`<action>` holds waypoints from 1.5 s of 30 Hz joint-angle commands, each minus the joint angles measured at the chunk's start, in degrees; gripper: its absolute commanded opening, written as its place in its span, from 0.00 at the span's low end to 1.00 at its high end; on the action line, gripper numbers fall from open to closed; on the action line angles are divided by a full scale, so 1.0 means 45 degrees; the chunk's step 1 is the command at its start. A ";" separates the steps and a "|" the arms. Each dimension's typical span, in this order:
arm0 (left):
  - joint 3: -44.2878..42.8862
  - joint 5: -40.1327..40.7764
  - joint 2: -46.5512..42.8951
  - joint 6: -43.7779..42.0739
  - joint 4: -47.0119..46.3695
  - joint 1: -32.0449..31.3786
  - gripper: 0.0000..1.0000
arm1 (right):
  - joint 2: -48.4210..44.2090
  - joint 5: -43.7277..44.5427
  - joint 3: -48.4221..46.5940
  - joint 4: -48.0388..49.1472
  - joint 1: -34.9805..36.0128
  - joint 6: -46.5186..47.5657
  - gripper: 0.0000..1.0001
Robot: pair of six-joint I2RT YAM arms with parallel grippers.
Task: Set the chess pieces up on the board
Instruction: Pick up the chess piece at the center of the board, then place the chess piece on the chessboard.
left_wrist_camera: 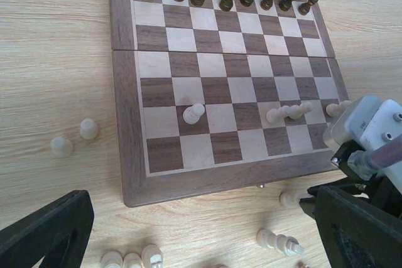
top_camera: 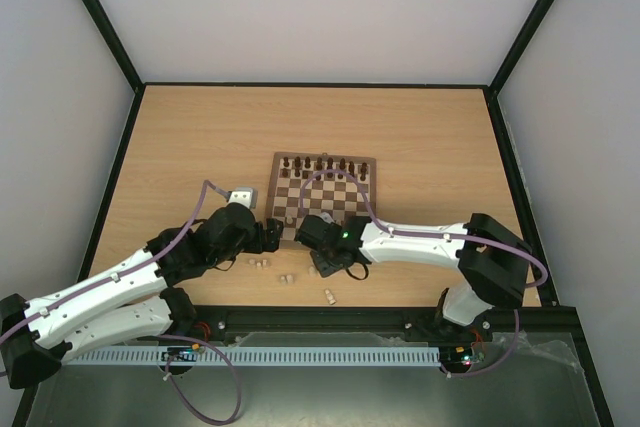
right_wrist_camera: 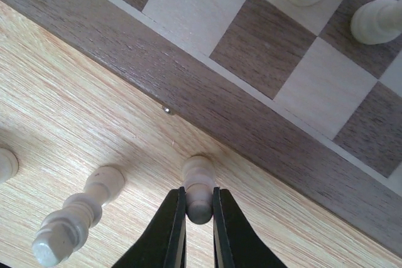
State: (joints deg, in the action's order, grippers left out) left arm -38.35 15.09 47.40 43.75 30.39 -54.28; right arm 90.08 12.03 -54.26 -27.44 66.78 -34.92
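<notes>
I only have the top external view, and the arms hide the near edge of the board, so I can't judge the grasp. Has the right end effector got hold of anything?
Observer: Yes. In the right wrist view the right end effector is shut on a small pale chess piece. The piece is on the table just outside the board, close to its border.
Operator: And the left end effector? From above it is just a dark lump.
Observer: The left wrist view shows the left end effector wide open with nothing between its fingers. It is looking down at the board's near edge.
</notes>
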 commanded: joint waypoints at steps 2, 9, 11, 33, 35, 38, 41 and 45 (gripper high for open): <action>-0.0186 0.0006 0.0101 -0.0012 -0.0020 0.0109 0.99 | -0.0712 0.0999 -0.0729 -0.1411 0.0101 -0.0031 0.05; -0.0129 -0.0033 0.0096 0.0002 -0.0103 0.0114 0.99 | -0.1123 0.1549 -0.1278 -0.2026 -0.0503 0.0268 0.06; -0.0099 -0.0051 0.0109 -0.0009 -0.0094 0.0109 0.99 | -0.1186 0.1472 -0.1304 -0.1991 -0.0823 0.0413 0.06; 0.0000 -0.0073 0.0148 -0.0017 -0.0187 0.0109 0.99 | -0.0282 0.0510 -0.1177 -0.1338 -0.2175 0.1353 0.06; 0.0001 -0.0091 0.0150 -0.0016 -0.0196 0.0107 0.99 | -0.0216 0.0491 -0.1150 -0.1281 -0.2199 0.1372 0.06; 0.0023 -0.0077 0.0151 -0.0014 -0.0214 0.0109 0.99 | -0.0125 0.0481 -0.1145 -0.1192 -0.2238 0.1381 0.06; 0.0024 -0.0088 0.0140 -0.0019 -0.0211 0.0105 0.99 | -0.0017 0.0431 -0.1150 -0.1158 -0.2277 0.1440 0.06; 0.0019 -0.0095 0.0144 -0.0033 -0.0212 0.0109 0.99 | 0.0037 0.0457 -0.1145 -0.1154 -0.2320 0.1451 0.06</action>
State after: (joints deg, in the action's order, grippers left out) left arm -38.33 14.61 47.79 43.75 30.02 -54.28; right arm 89.36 13.96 -59.09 -31.62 56.73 -28.93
